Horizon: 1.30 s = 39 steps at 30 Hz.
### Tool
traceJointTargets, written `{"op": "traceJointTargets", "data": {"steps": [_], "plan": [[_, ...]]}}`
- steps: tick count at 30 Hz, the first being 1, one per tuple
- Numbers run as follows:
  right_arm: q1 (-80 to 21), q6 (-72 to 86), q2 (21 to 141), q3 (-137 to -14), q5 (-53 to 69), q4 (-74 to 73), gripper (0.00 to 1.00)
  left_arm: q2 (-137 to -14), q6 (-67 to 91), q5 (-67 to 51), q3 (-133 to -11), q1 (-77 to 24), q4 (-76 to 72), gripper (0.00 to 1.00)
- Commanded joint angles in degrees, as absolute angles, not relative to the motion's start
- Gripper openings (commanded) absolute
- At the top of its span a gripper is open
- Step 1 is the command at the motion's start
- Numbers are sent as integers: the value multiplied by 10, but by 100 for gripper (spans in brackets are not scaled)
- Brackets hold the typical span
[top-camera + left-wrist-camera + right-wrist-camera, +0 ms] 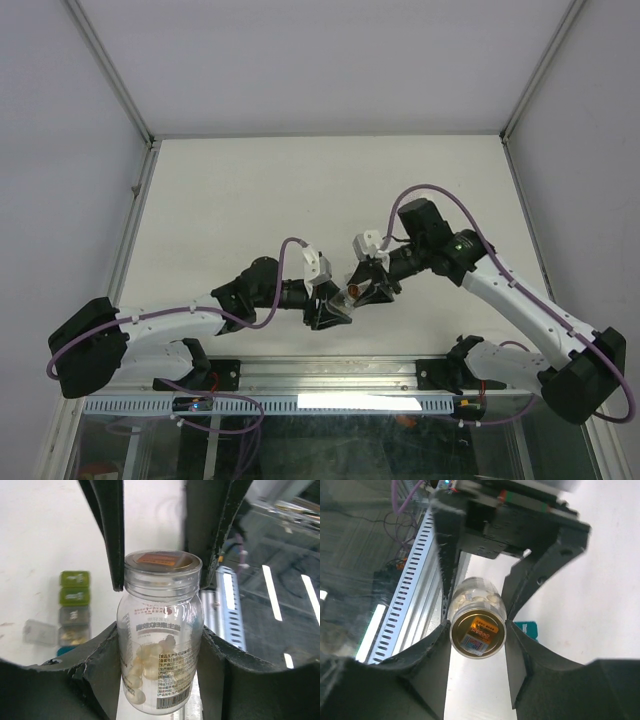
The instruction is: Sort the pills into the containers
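Note:
A clear pill bottle point(160, 645) with pale pills point(150, 660) in its lower part hangs between the two arms point(345, 297). My left gripper point(160, 652) is shut on the bottle's body, its pads pressing both sides. My right gripper point(477, 632) is shut on the bottle's clear cap point(477, 631), its fingers point(112, 535) reaching in from the far side. The containers point(74, 607) lie on the table under my right gripper as a strip of small cubes, green at the far end. One teal compartment point(526, 629) shows beside the right finger.
A small clear lid flap point(40, 632) sticks out beside the strip. A slotted metal rail point(227, 605) runs along the table's near edge just under the bottle point(410, 580). Enclosure posts point(130, 200) border the white table.

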State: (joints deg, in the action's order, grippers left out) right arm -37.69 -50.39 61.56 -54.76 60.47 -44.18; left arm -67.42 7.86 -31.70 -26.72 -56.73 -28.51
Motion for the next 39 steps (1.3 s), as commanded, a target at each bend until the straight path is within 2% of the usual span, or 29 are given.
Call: {"op": "traceJointTargets", "data": {"steps": [1,3,5,10,12,15,16,19,26,29,32,39], "plan": [[-385,-285,673,-578,499,-401,10,-626,60,-89,-289,-603,-353,0],[-384,-191,696,-591,418,-378,7,-632,52,-9,-299,-617,-353,0],[-380,-139,705,-594,392,-363,5,-651,48,40,-310,-622,-351,0],[-348,-95,686,-598,464,-344,8,-682,59,61,-317,-623,-341,0],[-327,-121,675,-608,516,-363,22,-680,68,51,-310,-623,-344,0],[-301,-166,652,-619,573,-390,70,-664,84,17,-287,-623,-360,0],[-296,-179,643,-620,575,-397,82,-658,87,1,-277,-623,-370,0],[-278,-220,612,-613,582,-406,96,-636,97,-38,-252,-623,-392,0],[-258,-371,554,-580,634,-450,99,-587,120,-126,-208,-621,-416,0],[-258,-497,544,-564,679,-490,99,-578,125,-173,-195,-621,-432,0],[-258,-635,555,-572,707,-542,99,-582,131,-221,-193,-618,-438,0],[-263,-770,605,-616,717,-627,99,-604,147,-296,-193,-602,-452,0]]}}
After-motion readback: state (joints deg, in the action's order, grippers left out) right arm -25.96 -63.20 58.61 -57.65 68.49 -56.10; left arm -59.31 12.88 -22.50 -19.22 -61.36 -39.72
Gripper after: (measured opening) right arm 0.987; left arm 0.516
